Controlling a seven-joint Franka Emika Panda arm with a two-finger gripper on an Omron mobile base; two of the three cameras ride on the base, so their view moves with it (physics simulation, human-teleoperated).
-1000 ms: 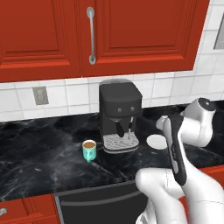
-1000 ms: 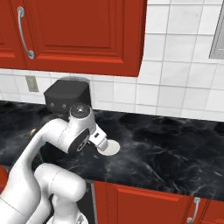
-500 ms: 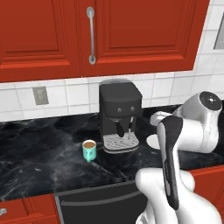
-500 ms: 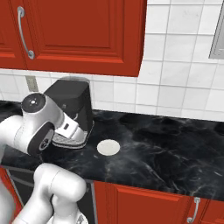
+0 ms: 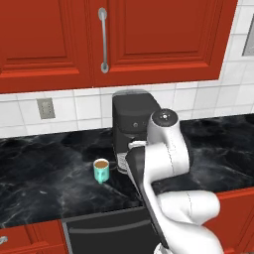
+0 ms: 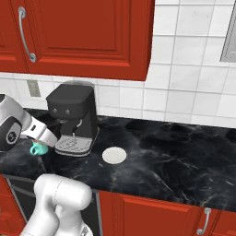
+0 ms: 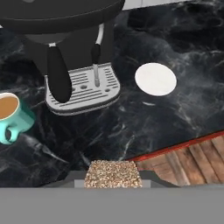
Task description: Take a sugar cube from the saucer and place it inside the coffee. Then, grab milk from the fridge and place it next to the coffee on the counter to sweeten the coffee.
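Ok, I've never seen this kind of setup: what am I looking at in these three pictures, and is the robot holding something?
It is a rendered kitchen with a white robot arm on a driving base. Two pictures come from cameras on the base, behind the arm to its left and right. The third looks along the end effector. On the black counter stand a black coffee machine, the coffee in a teal mug beside it, and a bare white saucer. In the hand view the speckled sugar cube sits between the fingers, apparently gripped.
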